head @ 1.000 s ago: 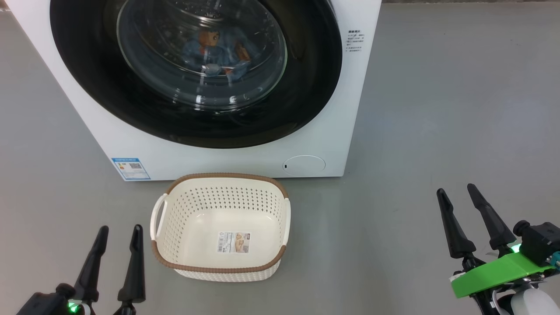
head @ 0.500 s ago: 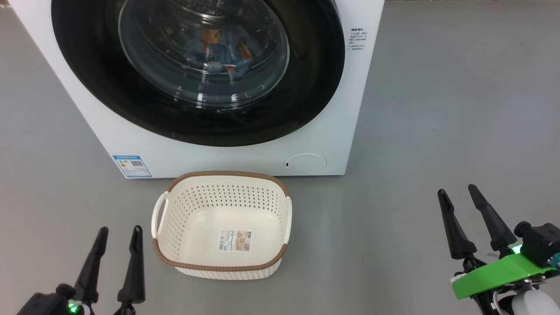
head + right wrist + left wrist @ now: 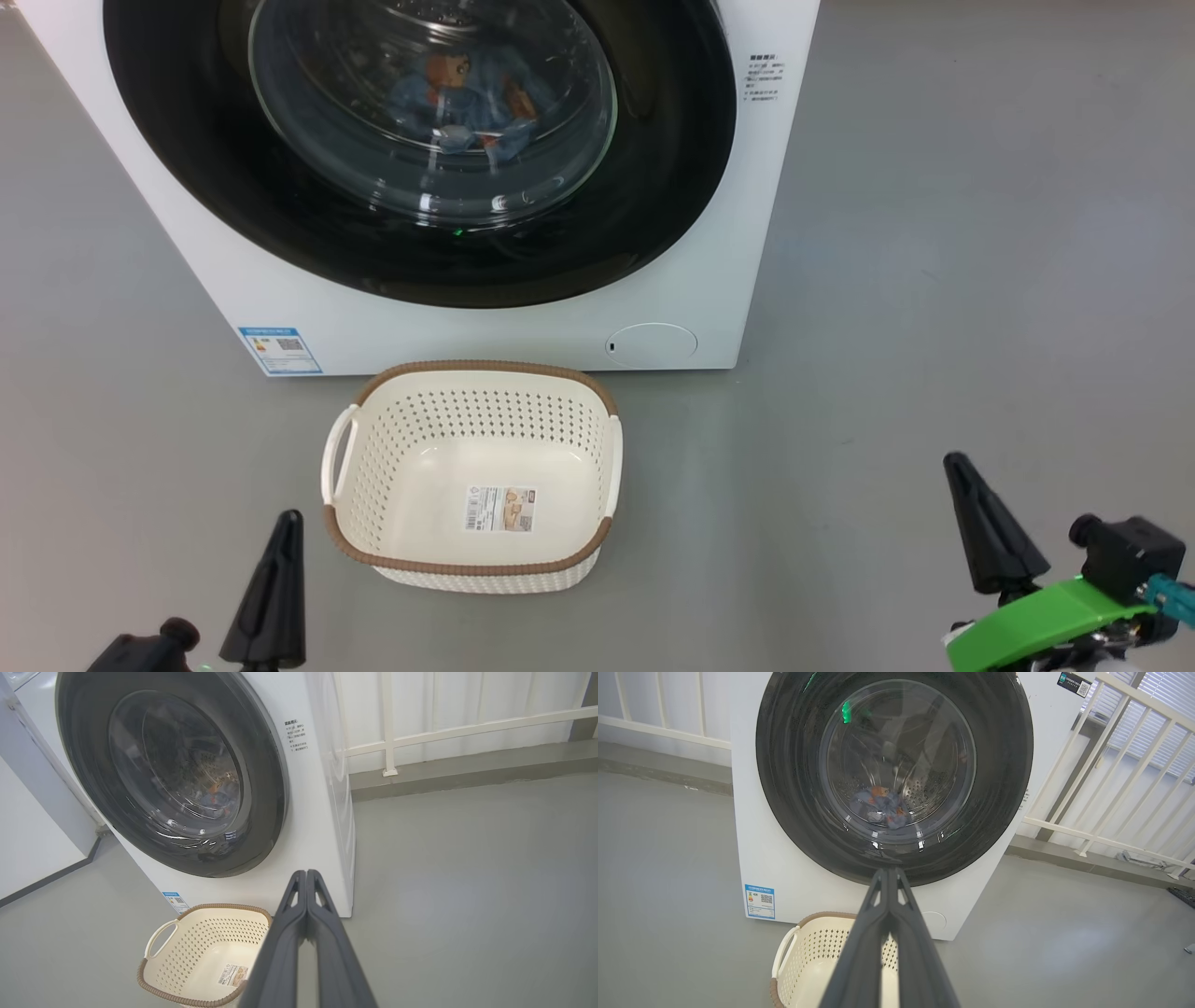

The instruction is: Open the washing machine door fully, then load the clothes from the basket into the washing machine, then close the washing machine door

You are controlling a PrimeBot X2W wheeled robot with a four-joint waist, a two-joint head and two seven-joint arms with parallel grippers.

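In the head view, the washing machine (image 3: 738, 233) is standing with the washing machine door (image 3: 177, 187) sitting flush in its front; the clothes (image 3: 467, 93) are lying inside, behind its glass. The basket (image 3: 485, 366) is resting on the floor just before it, its label (image 3: 501, 509) showing. The left gripper (image 3: 289, 518) and right gripper (image 3: 954, 462) are hovering low at either side. In the left wrist view, 2 fingers (image 3: 873, 933) are pressing together on nothing, pointing at the door's lower rim. In the right wrist view, 2 fingers (image 3: 289, 933) are likewise meeting, gripping nothing.
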